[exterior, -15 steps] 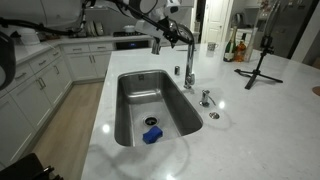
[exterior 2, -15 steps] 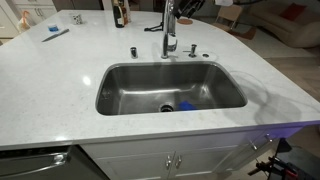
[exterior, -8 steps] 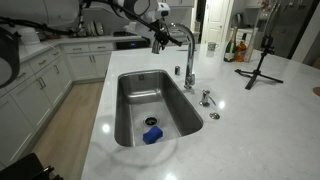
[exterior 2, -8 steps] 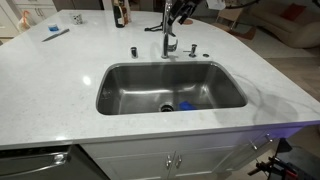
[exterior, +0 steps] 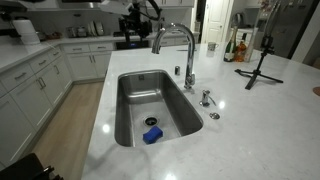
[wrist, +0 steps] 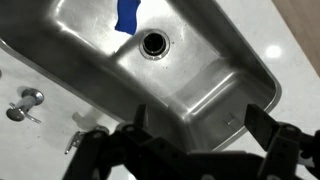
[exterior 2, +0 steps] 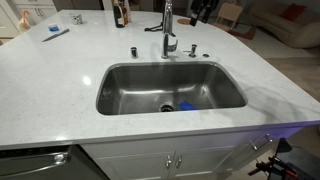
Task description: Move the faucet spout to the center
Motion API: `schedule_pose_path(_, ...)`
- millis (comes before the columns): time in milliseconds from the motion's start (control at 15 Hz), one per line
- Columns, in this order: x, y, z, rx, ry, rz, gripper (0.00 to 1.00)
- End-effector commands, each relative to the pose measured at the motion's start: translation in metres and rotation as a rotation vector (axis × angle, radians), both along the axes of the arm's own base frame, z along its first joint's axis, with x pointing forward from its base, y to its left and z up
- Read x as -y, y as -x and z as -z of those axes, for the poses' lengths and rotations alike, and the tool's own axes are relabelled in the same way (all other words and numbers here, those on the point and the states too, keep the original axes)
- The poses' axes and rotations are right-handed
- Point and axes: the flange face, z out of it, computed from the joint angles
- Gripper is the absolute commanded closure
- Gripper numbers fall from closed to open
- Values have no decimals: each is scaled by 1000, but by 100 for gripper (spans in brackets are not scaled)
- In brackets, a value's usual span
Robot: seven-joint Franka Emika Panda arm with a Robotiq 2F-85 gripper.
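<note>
Claw (wrist: pixel 197 128) now off faucet spout (exterior: pixel 189 48) — agape

Kitchen, even indoor light. White speckled stone surface (exterior: pixel 270 95) forms island. White panelled cabinets (exterior: pixel 40 85) run along far side, with pale counter on top. Light wood plank floor (exterior: pixel 72 125) between cabinets and island. White cabinet doors (exterior 2: pixel 170 160) under island front. Black tripod (exterior: pixel 262 60) and bottles (exterior: pixel 238 46) stand at surface's far edge.
</note>
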Motion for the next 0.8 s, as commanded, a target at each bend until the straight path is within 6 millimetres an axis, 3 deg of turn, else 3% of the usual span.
schedule_pose_path(0, -13, 57, -40, -106, 49, -11, 0)
schedule_pose_path(267, -24, 99, -74, -164, 81, -36, 0)
schedule_pose_path(467, -30, 117, -86, -175, 88, -50, 0)
schedule_pose_path(667, -32, 123, -87, -105, 116, -74, 0)
schedule_pose_path(733, -32, 109, -89, -131, 104, -61, 0)
